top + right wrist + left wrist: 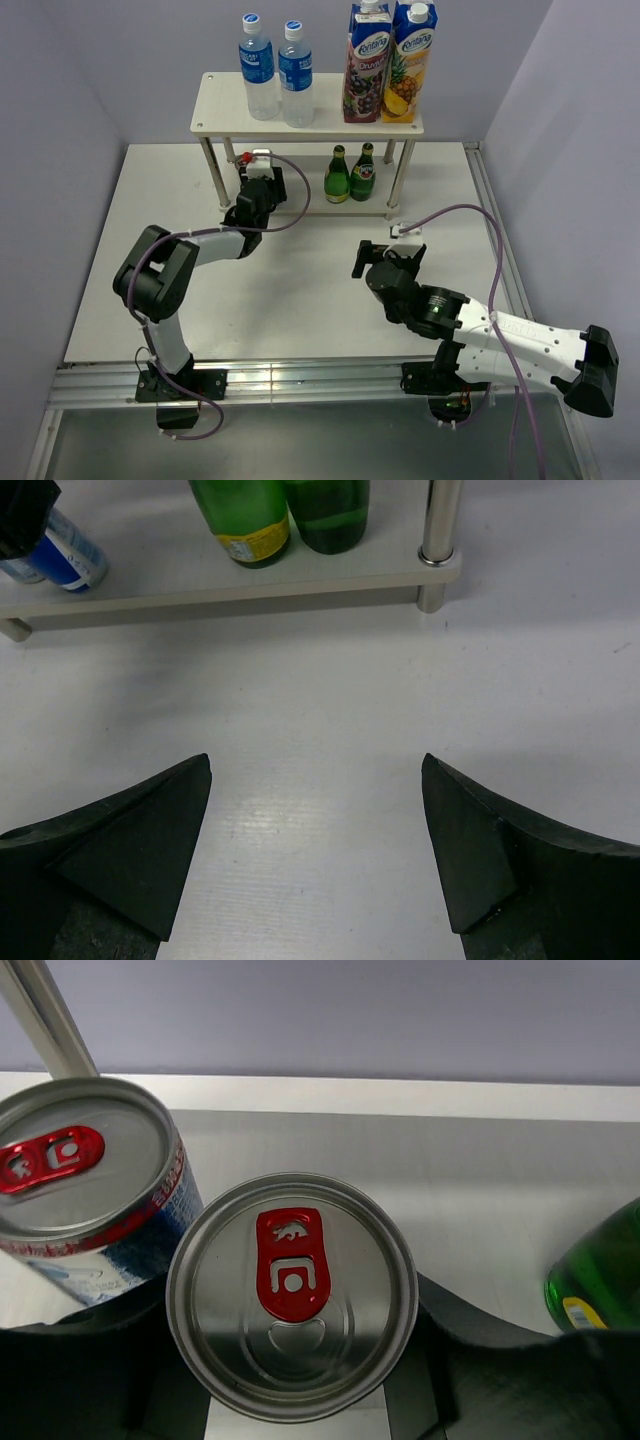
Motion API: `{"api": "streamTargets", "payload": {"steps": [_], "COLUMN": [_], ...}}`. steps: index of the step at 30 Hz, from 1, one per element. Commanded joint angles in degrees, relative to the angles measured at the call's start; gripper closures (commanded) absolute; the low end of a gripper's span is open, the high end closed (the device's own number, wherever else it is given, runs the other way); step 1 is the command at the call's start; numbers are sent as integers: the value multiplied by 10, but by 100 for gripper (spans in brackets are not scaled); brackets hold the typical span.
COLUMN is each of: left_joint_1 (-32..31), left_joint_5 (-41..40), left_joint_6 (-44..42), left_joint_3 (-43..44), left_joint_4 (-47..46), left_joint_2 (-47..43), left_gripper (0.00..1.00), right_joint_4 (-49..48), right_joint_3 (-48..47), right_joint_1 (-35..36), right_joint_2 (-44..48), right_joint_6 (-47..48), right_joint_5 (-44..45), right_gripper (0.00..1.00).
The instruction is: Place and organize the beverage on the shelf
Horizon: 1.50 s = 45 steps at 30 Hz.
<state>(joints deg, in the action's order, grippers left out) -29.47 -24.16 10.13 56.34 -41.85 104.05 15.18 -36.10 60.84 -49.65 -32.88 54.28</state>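
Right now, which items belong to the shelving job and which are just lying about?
Job: shelf, water bottles, juice cartons, green bottles, can in left gripper, second can beside it.
Not job: purple cable, metal rail at the near edge.

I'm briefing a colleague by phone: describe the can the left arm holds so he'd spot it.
Find the white two-tier shelf, then its lower tier's left end. Of two red-tabbed cans there, it is the right-hand can, clasped in the left gripper; the other can stands free.
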Motion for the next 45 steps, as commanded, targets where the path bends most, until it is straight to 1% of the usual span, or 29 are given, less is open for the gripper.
{"api": "streamTargets", "payload": {"steps": [1, 6, 9, 10, 12, 13, 16, 20, 27, 34, 44, 45], "left_joint_1": [7, 7, 7, 7, 8, 7, 8, 7, -3, -25, -29, -30], "left_joint_5": [8, 4, 3, 7, 9, 10, 10, 11, 5, -21, -44, -48], "left_joint_6": [-5, -4, -3, -3, -2, 0, 2, 8, 10, 15, 22, 23], "left_joint_3": [40, 42, 52, 55, 57, 59, 64, 63, 46, 1, -37, -45], "left_joint_4": [-75, -77, -64, -61, -56, -54, -48, -40, -27, -18, 19, 35], "left_joint_2": [4, 12, 19, 20, 22, 23, 25, 22, 2, -40, -91, -103], "left_gripper": [100, 100, 80, 66, 49, 35, 18, 14, 14, 12, 12, 13], "right_joint_4": [-25, -29, -29, -30, -27, -26, -23, -17, -9, 7, 49, 53], "right_joint_3": [1, 1, 0, 0, -2, -2, -1, 0, 6, 15, 24, 23], "right_joint_1": [-6, -8, -7, -8, -8, -8, -8, -8, -8, -8, -8, -8], "right_joint_2": [-8, -12, -14, -14, -14, -14, -8, 0, 15, 34, 75, 75], "right_joint_6": [5, 6, 6, 6, 5, 5, 5, 1, -7, -23, -50, -53], "right_joint_5": [5, -1, -2, -2, -2, -2, -2, -1, -1, -1, -5, -6], "right_gripper": [8, 8, 8, 8, 8, 7, 8, 7, 7, 8, 8, 8]}}
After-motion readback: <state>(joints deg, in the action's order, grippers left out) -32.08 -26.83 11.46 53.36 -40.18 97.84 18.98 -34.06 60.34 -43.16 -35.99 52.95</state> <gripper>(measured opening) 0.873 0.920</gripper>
